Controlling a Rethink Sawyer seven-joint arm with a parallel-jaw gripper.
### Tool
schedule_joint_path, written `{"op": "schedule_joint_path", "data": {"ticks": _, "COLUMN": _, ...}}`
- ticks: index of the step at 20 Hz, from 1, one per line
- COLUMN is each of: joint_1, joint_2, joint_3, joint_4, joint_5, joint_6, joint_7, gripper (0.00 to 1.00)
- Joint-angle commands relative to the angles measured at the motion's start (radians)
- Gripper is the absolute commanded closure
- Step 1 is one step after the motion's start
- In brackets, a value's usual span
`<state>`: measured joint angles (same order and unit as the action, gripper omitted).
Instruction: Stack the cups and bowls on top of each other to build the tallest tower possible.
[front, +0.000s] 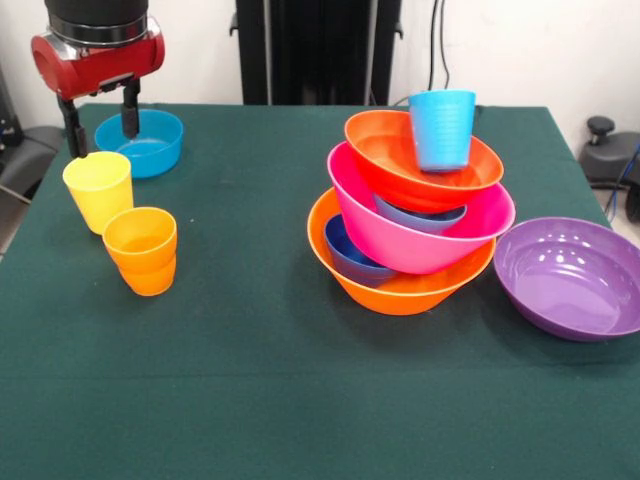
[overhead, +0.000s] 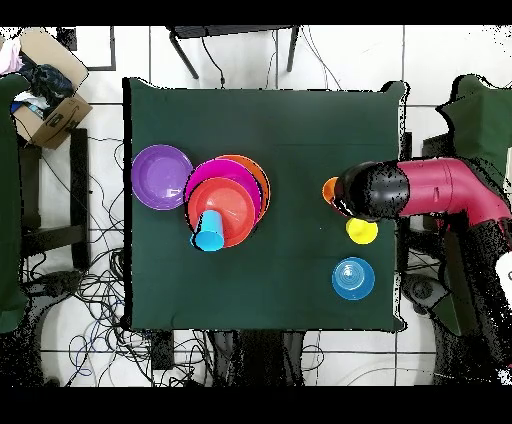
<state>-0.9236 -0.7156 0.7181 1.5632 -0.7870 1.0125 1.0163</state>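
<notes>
Gripper (front: 100, 134) hangs above table, fingers (front: 131, 118) spread, nothing between them; orange cup just below fingertips, likely next pick

Orange cup (front: 141, 249) stands apart from yellow one

Light blue bowl (front: 142, 142) sits well behind fingers

Tower (front: 412, 212) well apart, leaning, blue cup (front: 441, 128) on top; purple bowl (front: 571, 276) unstacked beside it

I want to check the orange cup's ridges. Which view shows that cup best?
The front view: the orange cup stands unobstructed in front of the yellow cup, its whole side visible. Overhead, only a sliver of the orange cup shows beside the arm, which covers the rest.
</notes>
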Motion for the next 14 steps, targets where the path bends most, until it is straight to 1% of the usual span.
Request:
{"op": "schedule_joint_path", "data": {"ticks": 1, "joint_1": 0.005, "joint_2": 0.063, "joint_3": -0.005, "joint_4": 0.045, "joint_5": -0.064, "joint_6": 0.046, "joint_7": -0.297, "gripper": 0.00}}
{"op": "schedule_joint_path", "data": {"ticks": 4, "joint_1": 0.001, "joint_2": 0.074, "joint_3": -0.007, "joint_4": 0.058, "joint_5": -0.069, "joint_6": 0.030, "joint_7": -0.285, "gripper": 0.00}}
{"op": "schedule_joint_path", "data": {"ticks": 11, "joint_1": -0.037, "joint_2": 0.118, "joint_3": -0.001, "joint_4": 0.110, "joint_5": -0.069, "joint_6": -0.040, "joint_7": -0.254, "gripper": 0.00}}
{"op": "schedule_joint_path", "data": {"ticks": 14, "joint_1": -0.030, "joint_2": 0.124, "joint_3": -0.002, "joint_4": 0.119, "joint_5": -0.080, "joint_6": -0.054, "joint_7": -0.227, "gripper": 0.00}}
